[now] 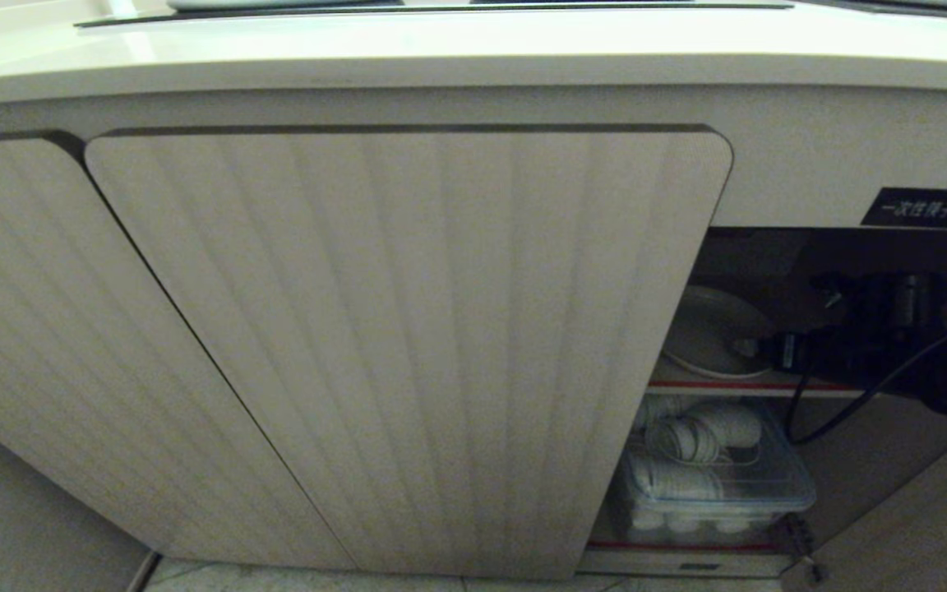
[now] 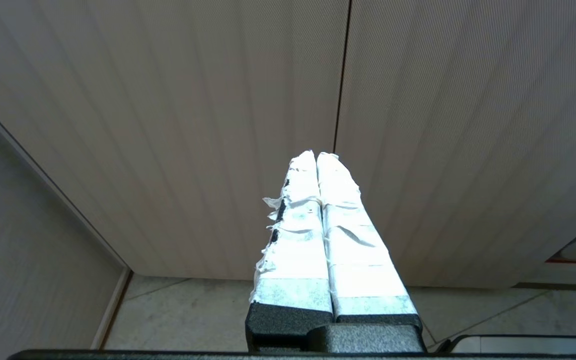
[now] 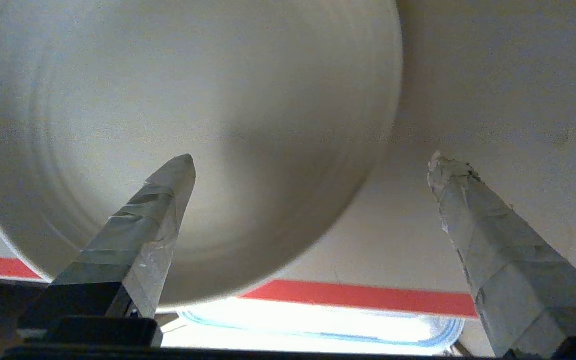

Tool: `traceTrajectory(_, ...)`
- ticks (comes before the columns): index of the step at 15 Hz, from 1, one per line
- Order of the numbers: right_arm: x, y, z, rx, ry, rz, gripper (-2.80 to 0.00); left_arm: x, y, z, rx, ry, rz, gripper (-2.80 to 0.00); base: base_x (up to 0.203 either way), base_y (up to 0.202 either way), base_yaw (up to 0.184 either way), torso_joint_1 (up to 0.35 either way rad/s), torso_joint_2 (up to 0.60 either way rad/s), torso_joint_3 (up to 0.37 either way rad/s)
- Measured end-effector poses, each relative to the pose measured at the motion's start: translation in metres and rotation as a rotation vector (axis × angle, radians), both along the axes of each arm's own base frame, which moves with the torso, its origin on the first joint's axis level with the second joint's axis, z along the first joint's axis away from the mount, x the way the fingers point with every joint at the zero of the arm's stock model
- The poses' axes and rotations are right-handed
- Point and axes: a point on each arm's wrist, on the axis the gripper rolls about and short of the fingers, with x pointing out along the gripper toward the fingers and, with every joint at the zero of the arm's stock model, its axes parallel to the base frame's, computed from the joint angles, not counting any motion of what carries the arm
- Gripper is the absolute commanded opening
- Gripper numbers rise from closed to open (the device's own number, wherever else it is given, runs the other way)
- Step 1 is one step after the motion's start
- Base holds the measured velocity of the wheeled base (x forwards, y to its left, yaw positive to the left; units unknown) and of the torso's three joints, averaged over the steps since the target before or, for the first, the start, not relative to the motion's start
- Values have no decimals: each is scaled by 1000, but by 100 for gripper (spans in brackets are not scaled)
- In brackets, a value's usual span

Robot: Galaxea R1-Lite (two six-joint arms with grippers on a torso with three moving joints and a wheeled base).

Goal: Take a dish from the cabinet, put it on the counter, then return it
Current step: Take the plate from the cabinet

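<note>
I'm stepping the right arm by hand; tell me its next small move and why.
Probably shift the right gripper sideways until the plate rim sits between its fingers, then close. The jaws are open, one finger over the plate, the other beside it, and the plate lies untouched on the shelf.

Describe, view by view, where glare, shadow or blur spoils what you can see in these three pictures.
Head view: the cabinet interior is deep in shadow, so the right gripper reads as a dark shape beside the dish.
Left wrist view: glare bleaches the taped fingers.
Right wrist view: the dish is soft and blurred; bright glare below the red-striped shelf edge.
</note>
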Motion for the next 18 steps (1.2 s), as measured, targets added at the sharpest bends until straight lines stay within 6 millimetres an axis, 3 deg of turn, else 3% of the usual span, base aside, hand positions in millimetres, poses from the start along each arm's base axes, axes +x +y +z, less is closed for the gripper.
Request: traceTrajectory(18,7,4,-2,-4,-9,12,0,0,0,0,0,0,0,-280,0,0,0,0,0,0)
